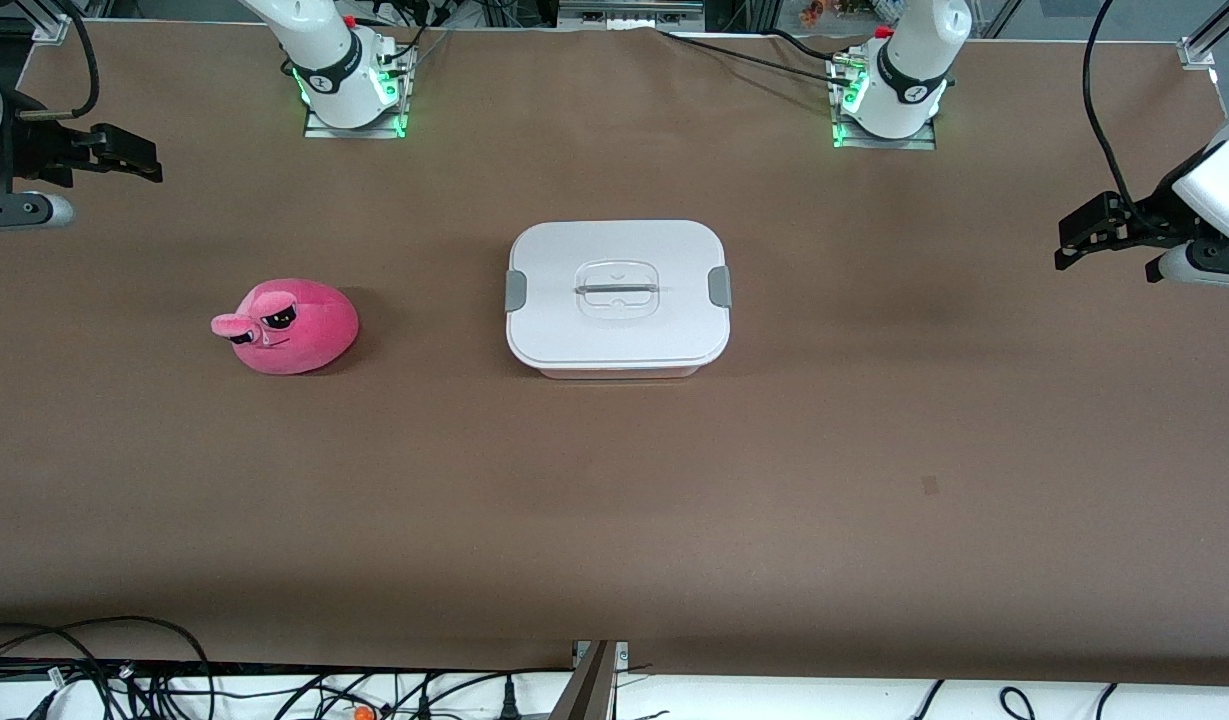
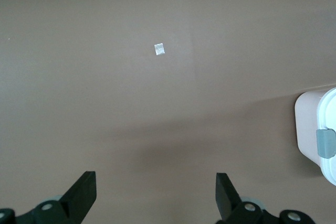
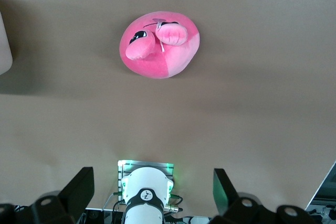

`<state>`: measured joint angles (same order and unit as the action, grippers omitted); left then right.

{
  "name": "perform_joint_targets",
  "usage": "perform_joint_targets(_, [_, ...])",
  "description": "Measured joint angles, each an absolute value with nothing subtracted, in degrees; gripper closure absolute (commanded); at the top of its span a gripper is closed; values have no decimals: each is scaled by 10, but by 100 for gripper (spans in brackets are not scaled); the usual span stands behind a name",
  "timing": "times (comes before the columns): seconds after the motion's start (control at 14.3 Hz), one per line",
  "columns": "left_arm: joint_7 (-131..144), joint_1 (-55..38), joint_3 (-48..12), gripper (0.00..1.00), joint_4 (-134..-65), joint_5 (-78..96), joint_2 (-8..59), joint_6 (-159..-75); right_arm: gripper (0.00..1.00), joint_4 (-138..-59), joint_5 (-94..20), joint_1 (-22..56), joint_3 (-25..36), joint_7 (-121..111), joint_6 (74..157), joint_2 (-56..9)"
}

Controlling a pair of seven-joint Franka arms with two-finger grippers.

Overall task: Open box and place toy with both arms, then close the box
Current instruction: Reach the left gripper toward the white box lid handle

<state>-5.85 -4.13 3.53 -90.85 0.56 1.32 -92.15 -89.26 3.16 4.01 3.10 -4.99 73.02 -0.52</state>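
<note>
The box point(image 1: 618, 297) stands shut at the table's middle, its white lid carrying grey side clips and a clear centre handle. Its end with one clip shows in the left wrist view point(image 2: 315, 129). The pink plush toy point(image 1: 289, 326) lies on the table toward the right arm's end, apart from the box. It also shows in the right wrist view point(image 3: 160, 45). My right gripper point(image 1: 144, 158) hangs open and empty above the table's edge at the right arm's end, and in its wrist view point(image 3: 152, 190) the jaws stand wide. My left gripper point(image 1: 1066, 243) hangs open and empty at the left arm's end, also wide in its wrist view point(image 2: 156, 192).
The brown table point(image 1: 614, 500) bears a small dark mark point(image 1: 930, 486) nearer the front camera, toward the left arm's end. A small pale patch point(image 2: 159, 49) lies on the table under the left gripper. Cables point(image 1: 124, 670) run along the table's front edge.
</note>
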Motion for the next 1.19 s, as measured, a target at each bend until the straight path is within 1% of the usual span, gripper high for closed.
perform_joint_targets(1.19, [-59,-43,33,0,-903,6,13,-914,0,-893,32,40,31,-50,730,-5])
